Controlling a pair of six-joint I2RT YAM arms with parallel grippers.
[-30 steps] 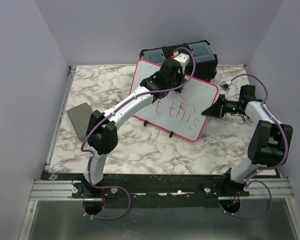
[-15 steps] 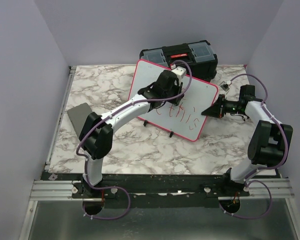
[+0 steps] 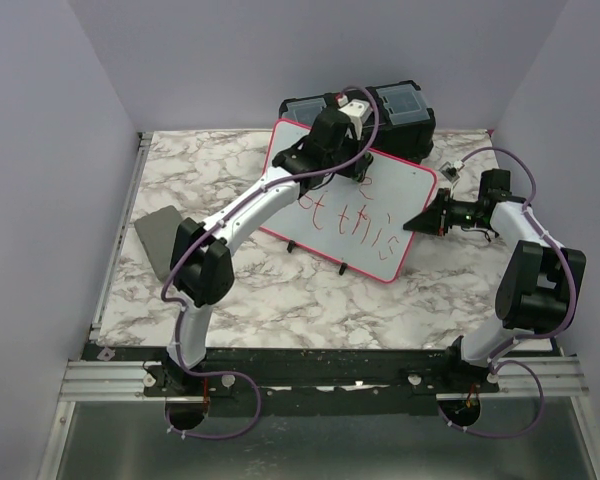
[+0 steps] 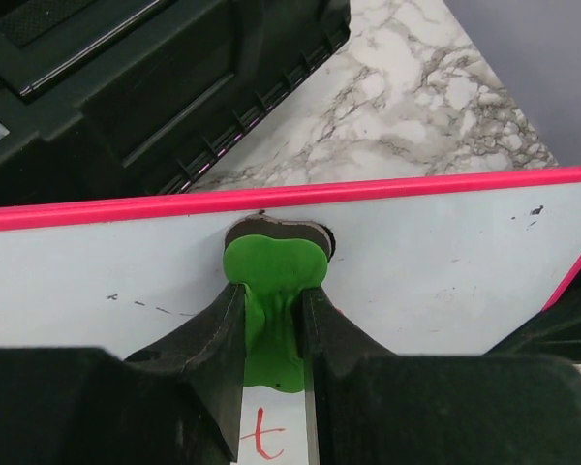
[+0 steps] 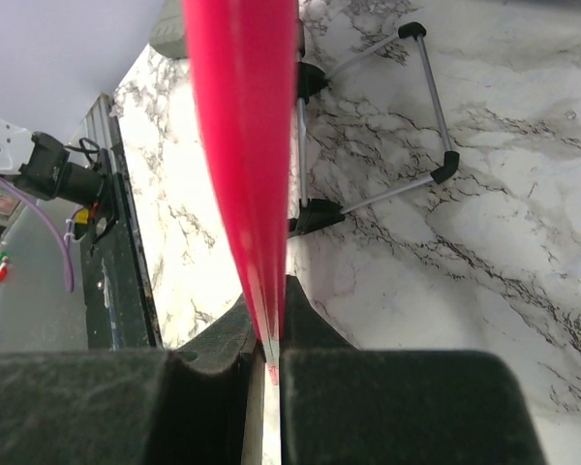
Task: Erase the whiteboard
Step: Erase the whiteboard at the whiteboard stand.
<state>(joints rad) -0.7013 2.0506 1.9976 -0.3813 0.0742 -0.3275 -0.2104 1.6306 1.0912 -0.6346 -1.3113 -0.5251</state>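
Observation:
The whiteboard (image 3: 405,200) has a pink-red rim and stands tilted at the back of the marble table, with red writing (image 3: 360,225) on its lower half. My left gripper (image 3: 322,148) is shut on a green eraser (image 4: 274,271), whose pad presses on the board (image 4: 445,252) just under its top rim. A red letter (image 4: 261,436) shows between the fingers. My right gripper (image 3: 417,222) is shut on the board's right rim (image 5: 242,126), seen edge-on between its closed fingers (image 5: 268,329).
A black toolbox (image 3: 380,105) stands right behind the board (image 4: 126,87). A small grey flat pad (image 3: 160,240) lies at the table's left edge. The board's wire stand with black feet (image 5: 421,97) rests on the marble. Lilac walls enclose three sides.
My left gripper with the eraser slid down over the board, then back up to the top rim. The right arm has stayed still on the rim.

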